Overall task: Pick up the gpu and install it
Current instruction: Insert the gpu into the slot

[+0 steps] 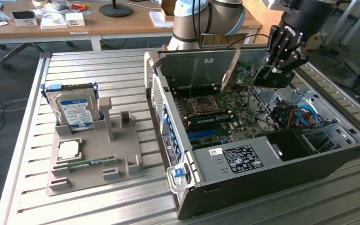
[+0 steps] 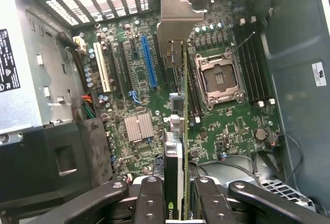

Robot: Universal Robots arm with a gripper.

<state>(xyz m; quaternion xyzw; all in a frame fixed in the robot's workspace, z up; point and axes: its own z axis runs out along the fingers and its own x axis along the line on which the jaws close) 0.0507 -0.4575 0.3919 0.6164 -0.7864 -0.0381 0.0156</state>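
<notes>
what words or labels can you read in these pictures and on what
Nothing can be quoted as it reads.
hard drive label: too blurred.
power supply label: too small.
white sticker: too small.
gpu: a logo mark, letters unreadable.

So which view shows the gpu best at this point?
The exterior view: the gpu shows at full length, gripped by the tool above the open case. The wrist view shows it edge-on between the tool's fingers, its metal bracket hanging over the motherboard.
</notes>
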